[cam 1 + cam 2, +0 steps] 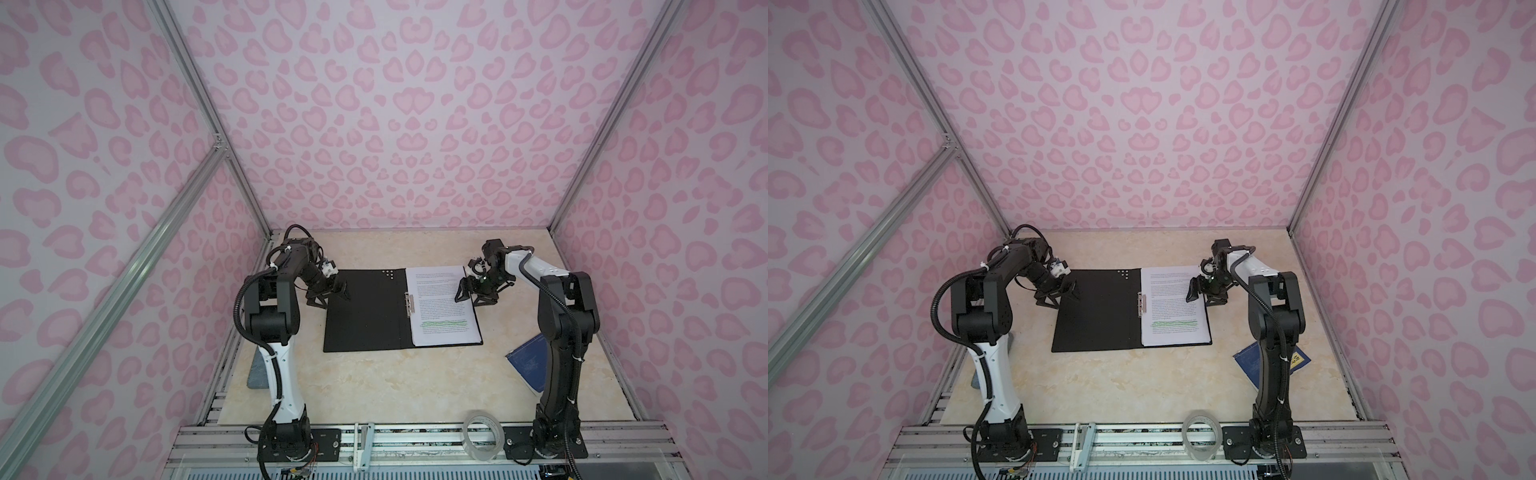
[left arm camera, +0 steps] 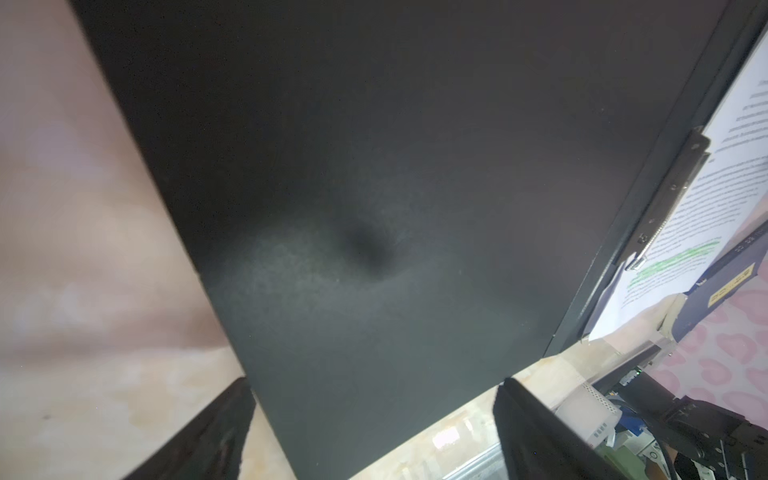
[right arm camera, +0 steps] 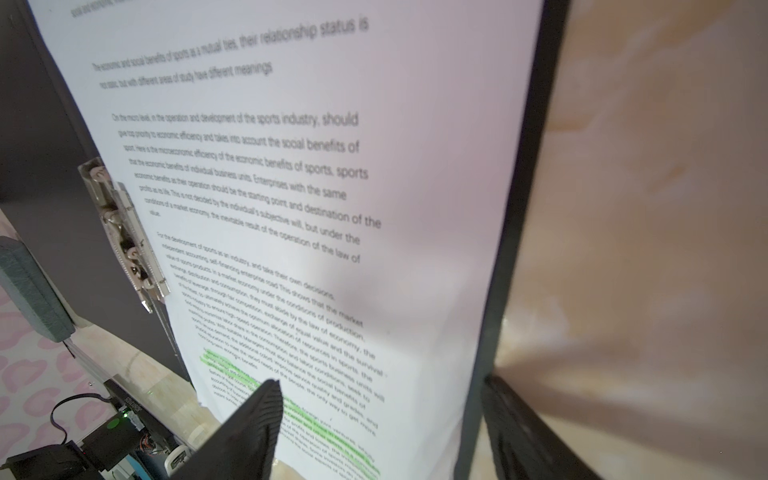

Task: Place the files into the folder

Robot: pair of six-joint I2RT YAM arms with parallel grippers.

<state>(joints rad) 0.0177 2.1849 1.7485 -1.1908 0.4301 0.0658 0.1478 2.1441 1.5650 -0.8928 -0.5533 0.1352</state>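
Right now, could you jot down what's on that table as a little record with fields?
folder: open flat, black inside up
files: on the folder's right half, beside the metal clip
left gripper: open, at the bare half's far left corner
right gripper: open, straddling the files' right edge
blue booklet: on the table, right of the folder
tape roll: on the front rail

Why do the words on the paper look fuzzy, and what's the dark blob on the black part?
Right wrist view: the files blur in big lines, sharper near the green highlight. Left wrist view: the blob on the folder looks like a shadow, with pale sheen beside it.
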